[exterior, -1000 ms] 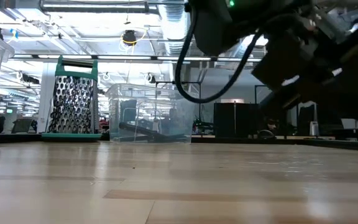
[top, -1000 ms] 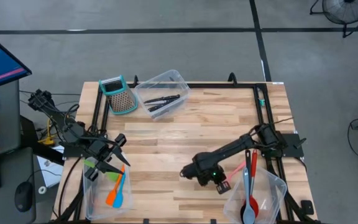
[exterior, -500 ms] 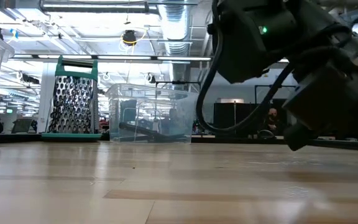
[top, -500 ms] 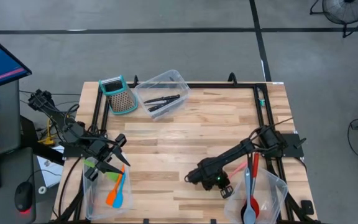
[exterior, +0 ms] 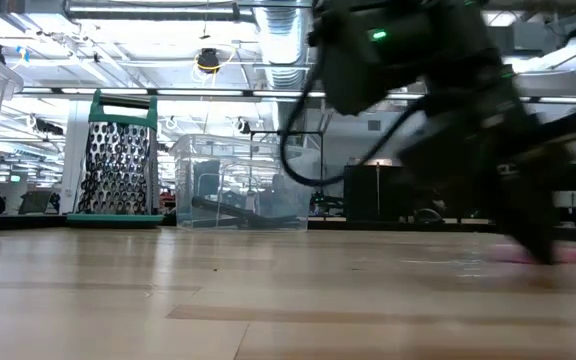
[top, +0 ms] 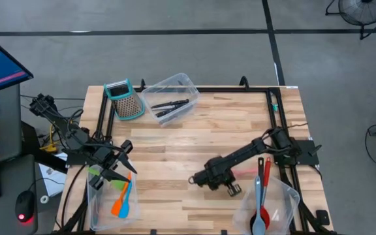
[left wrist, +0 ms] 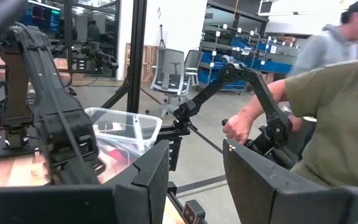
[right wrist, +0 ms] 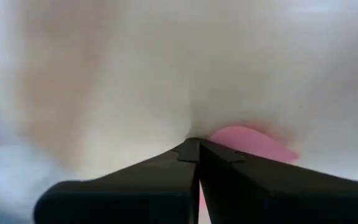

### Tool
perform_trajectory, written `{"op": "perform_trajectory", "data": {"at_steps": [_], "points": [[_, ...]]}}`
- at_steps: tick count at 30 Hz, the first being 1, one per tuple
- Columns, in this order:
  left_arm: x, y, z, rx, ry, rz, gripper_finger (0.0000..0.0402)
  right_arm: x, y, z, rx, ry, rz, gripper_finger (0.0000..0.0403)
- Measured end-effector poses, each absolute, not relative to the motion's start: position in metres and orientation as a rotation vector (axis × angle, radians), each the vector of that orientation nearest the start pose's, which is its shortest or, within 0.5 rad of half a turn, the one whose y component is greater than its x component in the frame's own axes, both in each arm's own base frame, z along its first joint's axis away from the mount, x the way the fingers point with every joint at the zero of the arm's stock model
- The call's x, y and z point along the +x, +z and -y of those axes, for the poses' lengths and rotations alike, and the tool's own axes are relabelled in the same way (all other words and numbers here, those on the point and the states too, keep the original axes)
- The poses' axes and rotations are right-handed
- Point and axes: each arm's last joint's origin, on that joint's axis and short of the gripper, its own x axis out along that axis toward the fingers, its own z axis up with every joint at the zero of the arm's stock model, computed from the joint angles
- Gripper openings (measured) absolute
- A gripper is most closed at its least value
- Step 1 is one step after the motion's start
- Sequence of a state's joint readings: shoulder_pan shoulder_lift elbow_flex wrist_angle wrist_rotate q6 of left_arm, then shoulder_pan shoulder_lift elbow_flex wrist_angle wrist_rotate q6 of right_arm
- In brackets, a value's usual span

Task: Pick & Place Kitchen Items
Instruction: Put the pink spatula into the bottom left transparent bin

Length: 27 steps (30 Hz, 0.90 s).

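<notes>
A pink spatula [top: 245, 170] lies flat on the table just left of the near-right tub [top: 286, 196]. That tub holds a red spoon [top: 266, 171] and a grey spoon [top: 258, 203]. My right gripper [right wrist: 196, 144] is shut. Its tips are down at the spatula [right wrist: 253, 140], low on the table in the low view [exterior: 543, 252]. My left gripper [top: 130, 160] hovers open over the near-left tub [top: 95, 207], which holds green [top: 100, 175], orange [top: 119, 203] and blue [top: 126, 194] spatulas. Black-handled utensils [top: 172, 106] lie in the far tub [top: 187, 83]. My right gripper slants down from the table's right, and its closed fingertips [right wrist: 185, 152] meet right at the edge of the pink spatula's broad end [right wrist: 241, 138]. The spatula lies flat on the wood. Blur hides whether the fingers pinch it or only touch it.
A metal box grater with a teal top [top: 124, 99] stands by the far tub at the far left. The middle of the wooden table [top: 194, 134] is bare. In the left wrist view a person [left wrist: 328, 93] stands beyond the table beside another arm.
My right gripper has dropped from above the table down to the board at the pink spatula. Its wrist first swung toward the near-right tub, then back toward the table's left. The left arm has kept still.
</notes>
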<state>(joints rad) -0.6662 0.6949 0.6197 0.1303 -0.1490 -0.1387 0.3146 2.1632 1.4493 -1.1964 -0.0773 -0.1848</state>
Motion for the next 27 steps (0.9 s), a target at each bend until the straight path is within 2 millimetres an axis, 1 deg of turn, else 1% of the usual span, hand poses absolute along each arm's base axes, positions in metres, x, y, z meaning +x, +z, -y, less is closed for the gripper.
{"op": "perform_trajectory", "data": {"at_steps": [3, 7, 9, 12, 13, 15, 17, 18, 20, 22, 24, 27], "points": [[0.13, 0.319, 0.097, -0.156, -0.52, 0.016, 0.0131, 0.351, 0.122, -0.099, -0.459, 0.364, -1.858, 0.0], [0.13, 0.319, 0.097, -0.15, -0.515, 0.018, 0.0131, 0.366, 0.127, -0.075, -0.505, 0.274, -1.807, 0.0], [0.13, 0.319, 0.097, -0.151, -0.512, 0.017, 0.0131, 0.375, 0.13, -0.062, -0.478, 0.209, -1.768, 0.0], [0.13, 0.319, 0.097, -0.156, -0.512, 0.016, 0.0131, 0.385, 0.137, -0.044, -0.383, 0.09, -1.749, 0.0], [0.13, 0.319, 0.097, -0.157, -0.512, 0.016, 0.0131, 0.388, 0.144, -0.038, -0.347, 0.053, -1.756, 0.0], [0.13, 0.319, 0.097, -0.158, -0.512, 0.016, 0.0131, 0.39, 0.165, -0.03, -0.269, -0.022, -1.747, 0.0], [0.13, 0.319, 0.097, -0.158, -0.512, 0.016, 0.0131, 0.39, 0.187, -0.026, -0.191, -0.093, -1.703, 0.0], [0.13, 0.319, 0.097, -0.158, -0.512, 0.016, 0.0131, 0.386, 0.196, -0.026, -0.16, -0.123, -1.701, 0.0], [0.13, 0.319, 0.097, -0.158, -0.512, 0.017, 0.0131, 0.382, 0.207, -0.027, -0.114, -0.197, -1.673, 0.0002], [0.13, 0.319, 0.097, -0.158, -0.512, 0.016, 0.0131, 0.371, 0.216, -0.031, -0.098, -0.228, -1.672, 0.0012], [0.13, 0.319, 0.097, -0.158, -0.512, 0.016, 0.0131, 0.361, 0.222, -0.039, -0.087, -0.253, -1.688, 0.0034], [0.13, 0.319, 0.097, -0.158, -0.513, 0.015, 0.0131, 0.346, 0.219, -0.049, -0.055, -0.304, -1.723, 0.0085]]}}
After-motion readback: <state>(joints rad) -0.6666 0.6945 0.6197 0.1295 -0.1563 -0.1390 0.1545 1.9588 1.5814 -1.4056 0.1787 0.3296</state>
